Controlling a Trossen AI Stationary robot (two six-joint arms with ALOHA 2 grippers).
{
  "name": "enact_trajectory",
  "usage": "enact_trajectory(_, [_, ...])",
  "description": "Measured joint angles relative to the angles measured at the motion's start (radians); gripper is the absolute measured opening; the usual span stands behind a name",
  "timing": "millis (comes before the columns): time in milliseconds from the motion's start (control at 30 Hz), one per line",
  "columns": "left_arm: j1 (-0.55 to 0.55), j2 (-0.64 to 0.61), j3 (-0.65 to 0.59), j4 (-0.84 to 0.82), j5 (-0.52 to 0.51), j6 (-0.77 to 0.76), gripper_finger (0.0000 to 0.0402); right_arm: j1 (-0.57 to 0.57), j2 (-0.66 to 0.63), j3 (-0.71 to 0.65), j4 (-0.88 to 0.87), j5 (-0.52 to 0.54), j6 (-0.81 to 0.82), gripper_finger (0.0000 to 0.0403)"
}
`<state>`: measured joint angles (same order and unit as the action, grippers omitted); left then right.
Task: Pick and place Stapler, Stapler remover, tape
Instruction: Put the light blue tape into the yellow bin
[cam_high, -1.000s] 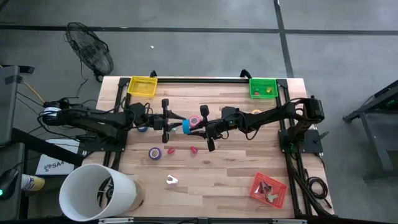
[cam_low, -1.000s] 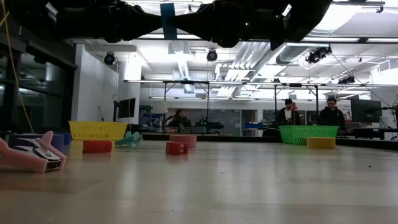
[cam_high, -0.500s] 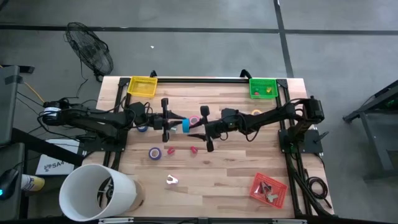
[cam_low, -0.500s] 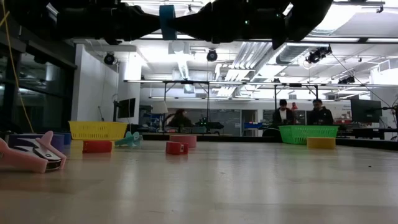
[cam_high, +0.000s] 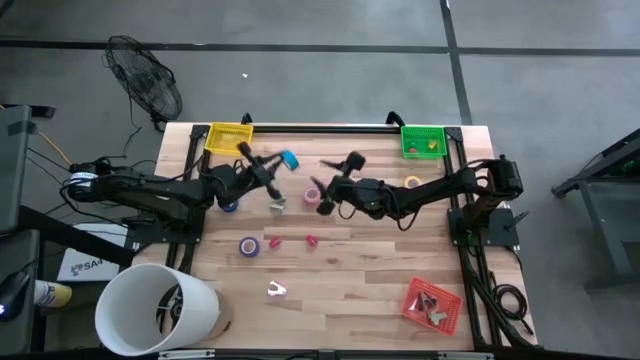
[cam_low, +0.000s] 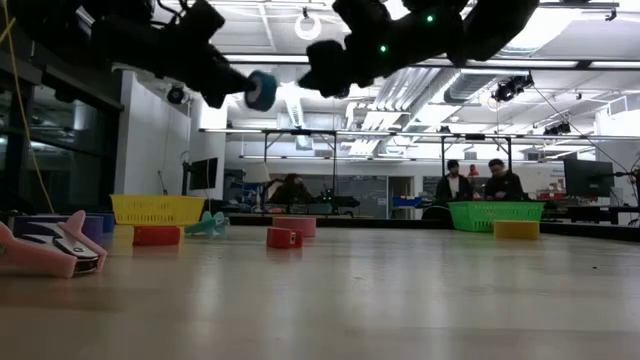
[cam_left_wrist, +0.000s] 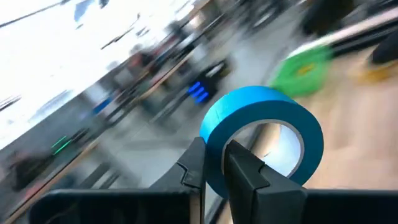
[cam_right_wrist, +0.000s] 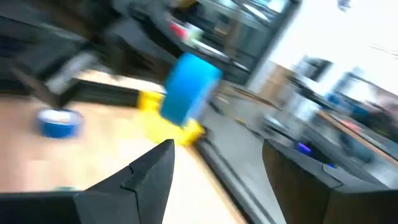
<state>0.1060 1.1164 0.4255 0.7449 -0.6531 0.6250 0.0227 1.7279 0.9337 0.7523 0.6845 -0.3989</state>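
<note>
My left gripper (cam_high: 280, 164) is shut on a roll of blue tape (cam_high: 288, 159), held high above the table's far middle; the roll also shows in the low view (cam_low: 262, 90) and the left wrist view (cam_left_wrist: 261, 137). My right gripper (cam_right_wrist: 214, 180) stands open just to its right (cam_high: 325, 185), pointing at the tape (cam_right_wrist: 189, 87) with nothing between its fingers. A pale pink stapler (cam_low: 50, 252) lies on its side near the front edge (cam_high: 276, 290). A small teal thing (cam_low: 210, 225), perhaps the stapler remover, rests on the table under the grippers. My left gripper pinches the tape's ring wall (cam_left_wrist: 214, 165), one finger (cam_left_wrist: 245, 174) inside the hole and the other (cam_left_wrist: 193, 168) outside. The fingers come level from the table's left, slanting toward the far edge. The roll is lifted clear and sticks out beyond the fingertips.
Baskets stand at the far left (yellow (cam_high: 229, 138)), far right (green (cam_high: 422, 140)) and near right (red (cam_high: 432, 305)). A white bucket (cam_high: 155, 310) is at the near left. More tape rolls, purple (cam_high: 249, 245), blue (cam_high: 229, 205) and pink (cam_high: 313, 195), and small red blocks (cam_high: 311, 241) lie mid-table.
My right gripper has opened and let go of the blue tape, which stays in my left gripper. Both grippers have turned away from each other toward the far edge. The tape has swung with the left gripper toward the yellow basket.
</note>
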Motion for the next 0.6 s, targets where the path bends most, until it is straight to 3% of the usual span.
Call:
enact_trajectory(133, [0.025, 0.0, 0.0, -0.046, -0.163, -0.013, 0.0028, -0.006, -0.001, 0.0, -0.056, 0.111, 0.003, 0.0235])
enact_trajectory(400, [0.229, 0.0, 0.0, -0.227, -0.132, -0.268, 0.0028, -0.04, -0.001, 0.0, -0.191, 0.067, 0.105, 0.0236])
enact_trajectory(600, [0.324, 0.0, 0.0, -0.309, -0.128, -0.343, 0.0028, -0.074, -0.001, 0.0, -0.236, -0.025, 0.191, 0.0236])
